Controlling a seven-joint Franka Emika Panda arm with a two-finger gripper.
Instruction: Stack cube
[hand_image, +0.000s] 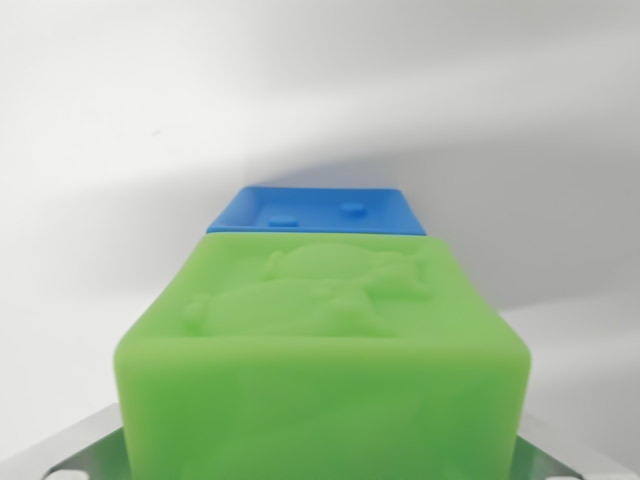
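A plain white surface (120, 120) filled the backdrop, lit unevenly from above.

Brightest light fell toward 11 o'clock, where the surface washed out almost to pure white. A broad soft-edged grey shadow (520, 210) ran from 3 o'clock toward the centre, with a fainter band crossing at 9 o'clock. No wall, window or furniture could be made out; the surface's far edge could not be told.

The green cube (325, 350) looks like soft, matt, slightly translucent plastic or rubber, its top moulded in smooth relief. Behind it, the blue cube (318, 212) shows matt plastic. At either side of the green cube, the grey gripper fingers show. The white surface (120, 200) is smooth.
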